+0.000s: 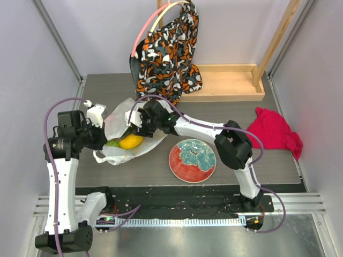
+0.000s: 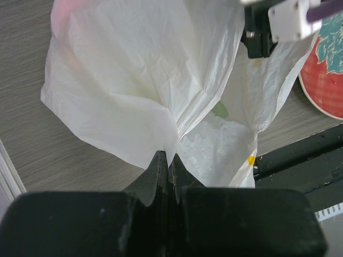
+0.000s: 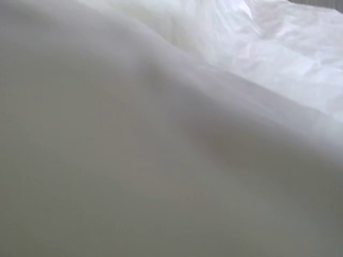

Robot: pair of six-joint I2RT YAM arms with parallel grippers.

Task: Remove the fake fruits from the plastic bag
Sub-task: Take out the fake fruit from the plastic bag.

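The plastic bag [image 1: 120, 115] lies crumpled at the table's left, its mouth facing right. A yellow fruit [image 1: 131, 142] and a green fruit [image 1: 112, 143] show at its mouth. My left gripper [image 2: 166, 154] is shut on a fold of the bag [image 2: 134, 91] at its near-left edge; in the top view it [image 1: 101, 140] is beside the green fruit. A green patch [image 2: 220, 110] shows through the plastic. My right gripper [image 1: 136, 122] reaches into the bag's mouth just above the yellow fruit. Its fingers are hidden; the right wrist view shows only white plastic [image 3: 289, 64].
A red-and-teal floral plate [image 1: 193, 160] sits right of the bag, also in the left wrist view [image 2: 327, 80]. A red cloth [image 1: 273, 131] lies at the far right. A patterned cloth bag [image 1: 169, 53] hangs at the back by a wooden tray [image 1: 230, 83].
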